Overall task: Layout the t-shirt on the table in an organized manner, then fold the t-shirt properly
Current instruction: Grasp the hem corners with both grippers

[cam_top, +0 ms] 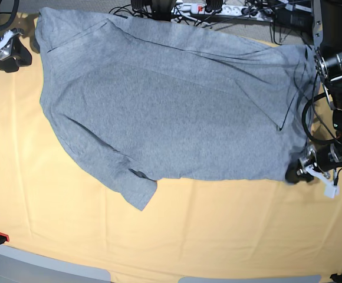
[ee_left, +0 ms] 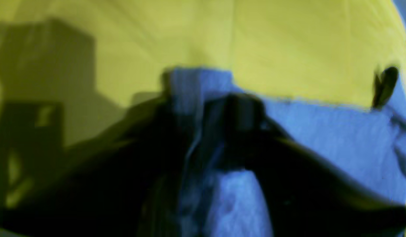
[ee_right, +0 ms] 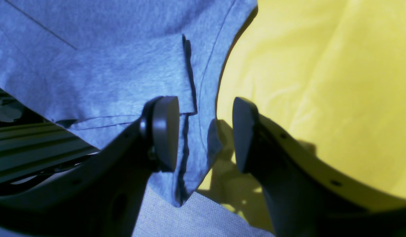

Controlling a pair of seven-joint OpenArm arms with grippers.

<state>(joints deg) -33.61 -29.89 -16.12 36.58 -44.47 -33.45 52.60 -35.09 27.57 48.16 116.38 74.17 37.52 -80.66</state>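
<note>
The t-shirt [cam_top: 165, 112] lies spread, plain grey side up, across the upper part of the table [cam_top: 177, 236]. Its body runs from the upper left corner to the right edge. One sleeve [cam_top: 132, 183] points toward the near edge, and dark seam lines cross the upper cloth. Part of the shirt hangs over the far table edge next to a cluster of cables [cam_top: 218, 9].

The left gripper [cam_top: 295, 174] sits at the shirt's lower right corner, raised above the table. In the left wrist view the gripper [ee_left: 219, 138] is dark and blurred, with grey fabric bunched between and around the fingers; whether the jaws are fully clamped on it cannot be told.

The right gripper [ee_right: 205, 133] is at the upper left, jaws spread apart. A hemmed shirt edge [ee_right: 190, 98] lies below the gap between them, not gripped.
</note>
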